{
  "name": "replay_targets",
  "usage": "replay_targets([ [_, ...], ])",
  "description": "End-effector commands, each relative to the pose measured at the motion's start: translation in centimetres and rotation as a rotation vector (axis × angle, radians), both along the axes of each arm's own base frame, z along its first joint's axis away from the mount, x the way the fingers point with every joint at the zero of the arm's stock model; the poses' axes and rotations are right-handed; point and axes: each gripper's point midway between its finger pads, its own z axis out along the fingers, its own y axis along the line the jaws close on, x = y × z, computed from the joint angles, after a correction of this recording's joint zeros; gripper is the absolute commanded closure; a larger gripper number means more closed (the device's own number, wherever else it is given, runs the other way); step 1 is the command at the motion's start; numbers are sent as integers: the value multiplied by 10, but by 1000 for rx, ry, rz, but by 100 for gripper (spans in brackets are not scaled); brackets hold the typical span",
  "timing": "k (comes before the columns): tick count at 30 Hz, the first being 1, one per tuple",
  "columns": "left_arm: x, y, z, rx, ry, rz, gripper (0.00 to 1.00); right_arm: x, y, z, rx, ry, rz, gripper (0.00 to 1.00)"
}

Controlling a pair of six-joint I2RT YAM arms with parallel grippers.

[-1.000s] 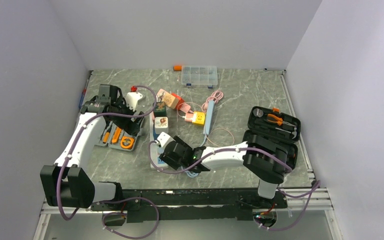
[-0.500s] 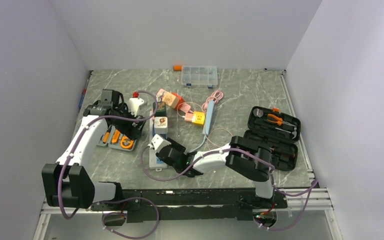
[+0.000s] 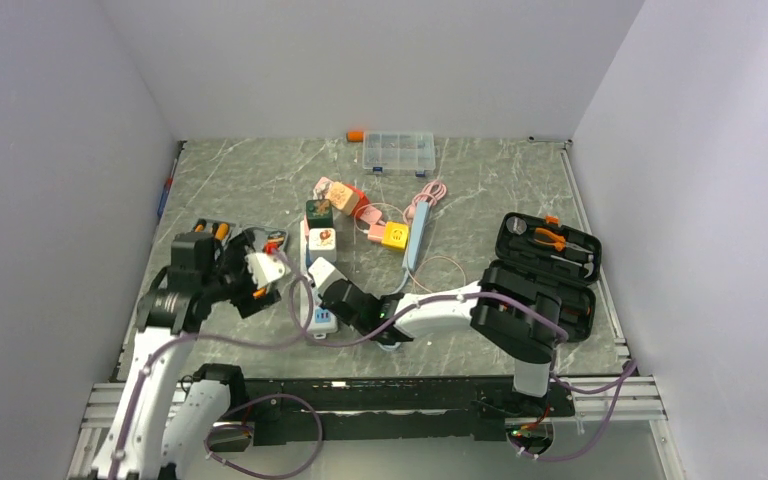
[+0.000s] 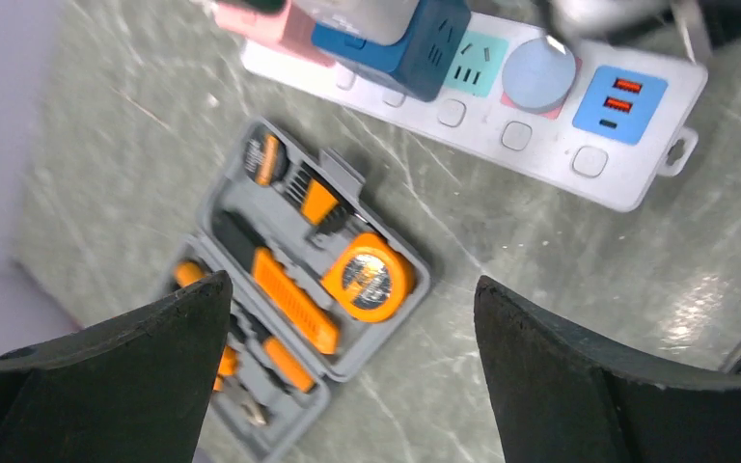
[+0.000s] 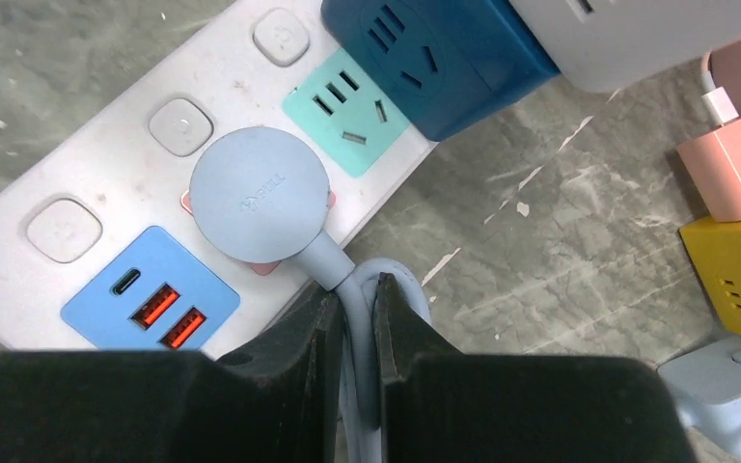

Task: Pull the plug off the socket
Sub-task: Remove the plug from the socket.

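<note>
The socket [image 5: 116, 164] lies on the grey marbled table [image 3: 500, 180], with its blue USB end toward me. My left gripper [image 4: 349, 285] hangs wide open over the grey tool case [image 4: 347, 333] beside it. The round pale blue plug [image 5: 259, 193] sits in the pink outlet; its raised mark I cannot read. My right gripper [image 5: 355, 309] is narrow, pinching the plug's cable [image 5: 331, 262].

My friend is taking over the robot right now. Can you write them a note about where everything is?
Left claw: open, holding nothing.
Right claw: shut on the blue cord, right behind the round blue plug.
The plug is seated in the white power strip.
Done: the cord is gripped.
Left to do: pull the plug out of the strip.
</note>
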Motion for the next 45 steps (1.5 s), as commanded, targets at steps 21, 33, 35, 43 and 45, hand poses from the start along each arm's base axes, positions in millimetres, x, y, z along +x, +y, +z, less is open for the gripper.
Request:
replay_targets([
  [21, -52, -57, -10, 88, -611, -637, 2, 30, 32, 172, 609, 197, 29, 100],
  [33, -34, -70, -8, 2, -616, -668, 1, 24, 46, 201, 680, 230, 94, 100],
  [35, -35, -73, -11, 4, -611, -702, 1, 24, 46, 202, 683, 228, 95, 100],
  [43, -17, -75, -23, 44, -676, -697, 19, 19, 49, 194, 673, 252, 122, 100],
  [45, -10, -75, -21, 51, -702, -690, 30, 18, 48, 192, 669, 257, 125, 100],
])
